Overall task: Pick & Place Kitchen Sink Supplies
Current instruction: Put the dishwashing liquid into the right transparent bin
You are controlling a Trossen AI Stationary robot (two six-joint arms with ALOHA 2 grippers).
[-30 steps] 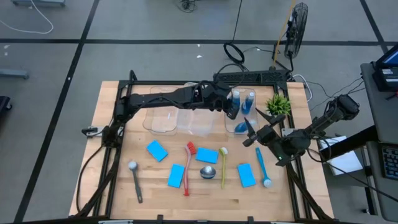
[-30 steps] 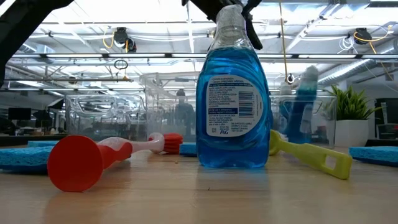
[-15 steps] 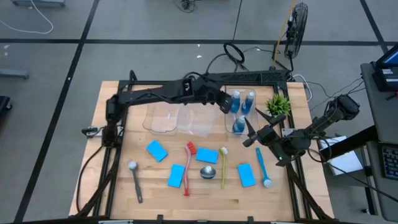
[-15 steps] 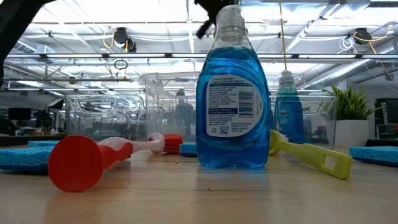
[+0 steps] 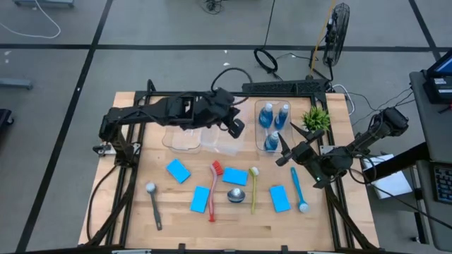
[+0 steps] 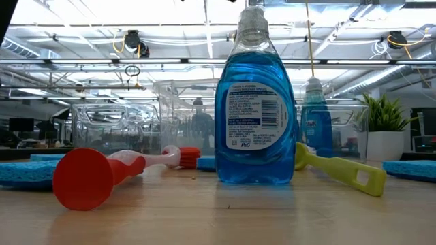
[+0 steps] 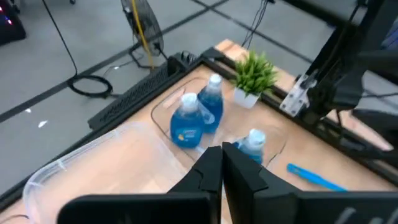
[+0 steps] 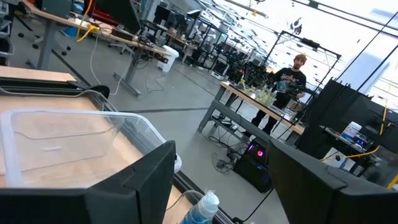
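Three small blue bottles (image 5: 274,121) stand in the right clear bin (image 5: 260,141); a fourth bottle (image 5: 236,195) stands on the table among the sponges. Blue sponges (image 5: 178,170) lie flat on the wood, along with a red brush (image 5: 214,189), a yellow-green brush (image 5: 253,189), a blue brush (image 5: 298,190) and a grey brush (image 5: 153,204). My left gripper (image 5: 238,128) hangs shut and empty above the middle bin, left of the bottles (image 7: 186,121). My right gripper (image 5: 281,151) waits open beside the right bin, holding nothing.
Two more clear bins (image 5: 185,135) stand at the back, left of the bottle bin. A small green plant (image 5: 315,117) stands at the back right. In the low view the table bottle (image 6: 253,102) fills the foreground. A person (image 8: 292,74) stands far off in the room.
My left gripper has drawn back from above the bottle bin toward the table's left and has risen, staying shut and empty. One bottle in that bin, blurred and farther right in the low view a second ago, now stands still and upright.
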